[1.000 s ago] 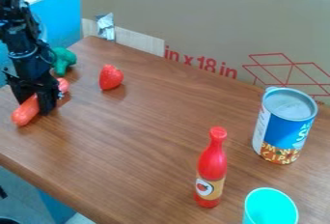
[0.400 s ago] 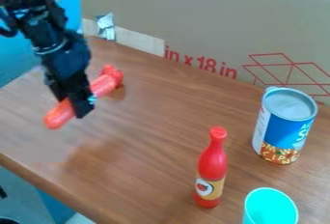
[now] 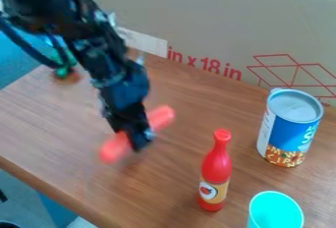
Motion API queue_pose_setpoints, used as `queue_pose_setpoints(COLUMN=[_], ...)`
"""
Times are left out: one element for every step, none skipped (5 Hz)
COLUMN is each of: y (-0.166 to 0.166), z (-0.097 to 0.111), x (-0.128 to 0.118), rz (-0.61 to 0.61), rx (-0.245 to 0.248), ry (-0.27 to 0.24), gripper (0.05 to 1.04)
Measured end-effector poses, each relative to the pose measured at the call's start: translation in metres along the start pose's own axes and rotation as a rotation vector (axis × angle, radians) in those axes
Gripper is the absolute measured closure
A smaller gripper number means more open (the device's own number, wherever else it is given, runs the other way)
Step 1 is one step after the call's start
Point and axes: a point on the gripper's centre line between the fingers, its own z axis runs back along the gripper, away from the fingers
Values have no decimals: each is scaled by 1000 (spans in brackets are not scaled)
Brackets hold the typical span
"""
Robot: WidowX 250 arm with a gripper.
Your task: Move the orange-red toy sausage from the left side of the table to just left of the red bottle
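My gripper hangs over the left-middle part of the wooden table, shut on a red-orange sausage-shaped toy. The toy slants across the grip: one end points to the lower left, the other to the upper right, and the gripper covers its middle. To the right of the toy stands an upright red bottle with an orange and white label, apart from it.
A blue and white can stands at the right, with a turquoise cup near the bottom edge. Behind the arm, at the upper left, is a green toy. Cardboard walls off the table's back edge.
From the table's left side, my gripper has swung right and toward the camera, carrying the sausage-shaped toy. The bottle, can and cup have stayed put.
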Motion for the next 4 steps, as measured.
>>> queue_pose_setpoints(y=[-16, -24, -16, -6], z=[-15, -28, -28, -27], x=[9, 8, 6, -8], rz=[0, 17, 24, 61], rx=[2, 0, 58, 119], ry=[-3, 37, 47, 98], gripper=[512, 513, 515, 515])
